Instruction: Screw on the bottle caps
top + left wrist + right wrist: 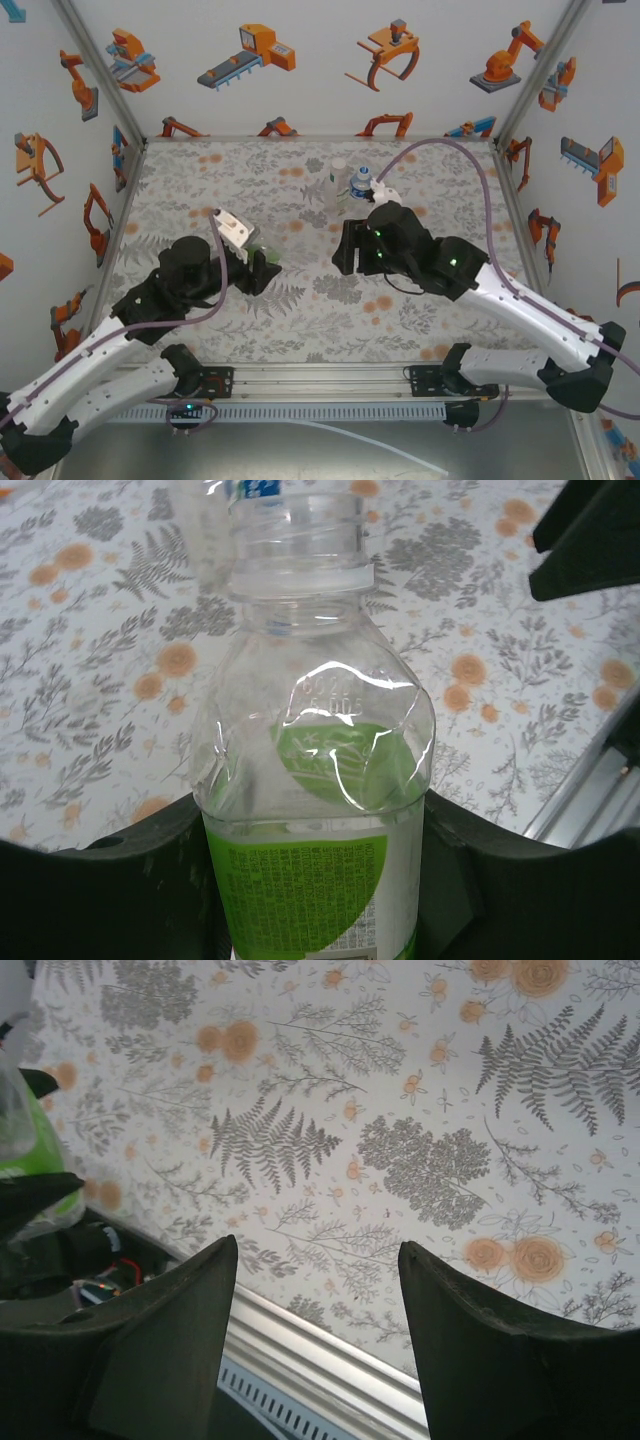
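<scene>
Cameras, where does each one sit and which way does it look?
Top external: above and behind the arms, looking down on the flowery table; the left arm and right arm show.
Left wrist: on the left wrist, looking along the left jaws, shut on the uncapped green-labelled bottle.
Right wrist: on the right wrist, looking down at the table's near rail; the right jaws show, open and empty.
Shared: both wrist views catch the green-labelled bottle.

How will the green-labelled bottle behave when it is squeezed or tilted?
The green bottle probably has thin, soft walls: its shoulder is dented, so a hard squeeze may crush it. It seems light, being clear plastic. Its neck is open, so tilting could spill any contents.
</scene>
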Controlling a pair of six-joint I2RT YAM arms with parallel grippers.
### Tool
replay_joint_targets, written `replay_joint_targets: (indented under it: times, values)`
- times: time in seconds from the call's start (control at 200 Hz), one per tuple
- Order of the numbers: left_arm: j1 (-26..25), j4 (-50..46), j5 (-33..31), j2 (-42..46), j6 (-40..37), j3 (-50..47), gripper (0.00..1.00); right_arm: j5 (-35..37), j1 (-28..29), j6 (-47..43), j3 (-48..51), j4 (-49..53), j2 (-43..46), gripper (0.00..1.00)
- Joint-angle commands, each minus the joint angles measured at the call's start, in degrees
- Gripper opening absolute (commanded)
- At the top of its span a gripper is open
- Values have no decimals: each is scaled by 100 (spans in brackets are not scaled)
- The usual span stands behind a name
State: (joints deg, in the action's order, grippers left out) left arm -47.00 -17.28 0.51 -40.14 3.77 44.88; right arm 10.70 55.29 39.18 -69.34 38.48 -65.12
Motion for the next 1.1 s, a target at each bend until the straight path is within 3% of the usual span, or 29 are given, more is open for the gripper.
replay_joint_targets:
  times: [0.0, 0.295, 0.511, 0.686, 1.097]
  values:
    - [535, -164, 567, -42, 226, 100, 6, 261, 23, -398, -17, -172, -297, 60]
    - [2247, -368, 2263, -197, 270, 67, 6, -192, -357, -910, -334, -1199, -1550, 59]
    - [3239, -416, 2885, -291, 203, 22, 5, -745, -687, -1397, -824, -2132, -2700, 59]
    - [3731, -492, 2860, -273, -57, -54, 5, -797, -765, -1824, -1428, -2725, -3700, 56]
    - [3787, -361, 1991, -17, -170, -320, 7, -621, -789, -2456, -3353, -3083, -6026, 45]
